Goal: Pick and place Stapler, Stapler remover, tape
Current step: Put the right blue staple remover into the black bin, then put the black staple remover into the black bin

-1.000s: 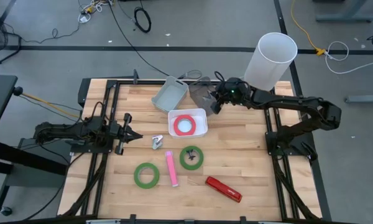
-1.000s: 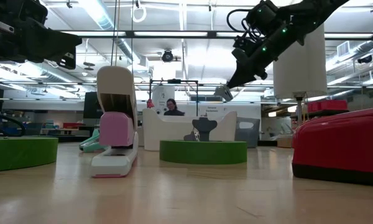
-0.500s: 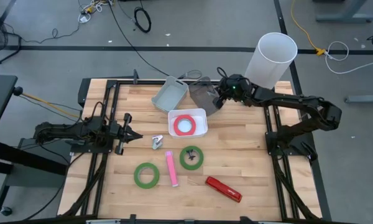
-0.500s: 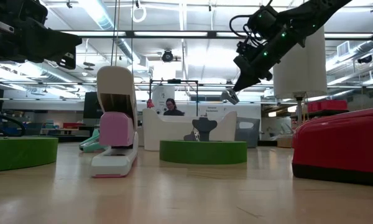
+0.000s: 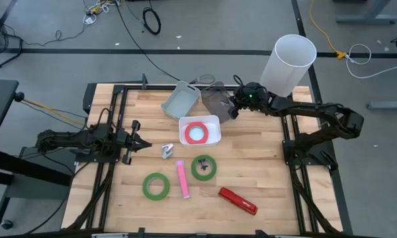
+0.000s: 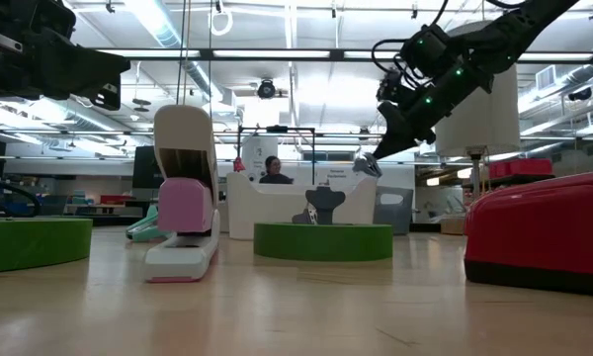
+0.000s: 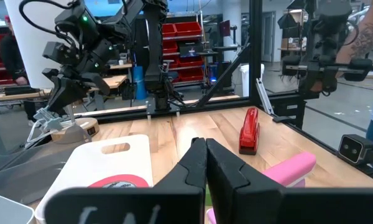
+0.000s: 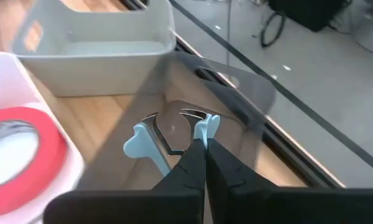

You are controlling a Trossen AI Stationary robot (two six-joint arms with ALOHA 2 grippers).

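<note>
No writing reads anywhere; right gripper (image 8: 201, 144) jaws pinch the blue staple remover (image 8: 150, 140); left gripper (image 7: 201, 163) jaws closed empty.

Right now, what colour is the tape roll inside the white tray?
Red tape roll in the white tray; the high view shows it best.

No readable text, labels, brands or numbers in any view. Small tag on a block (image 7: 87, 129) at the far end of the desk (image 7: 199, 127) carries dark marks, too small to read. Background signage in the low view is illegible too.
</note>
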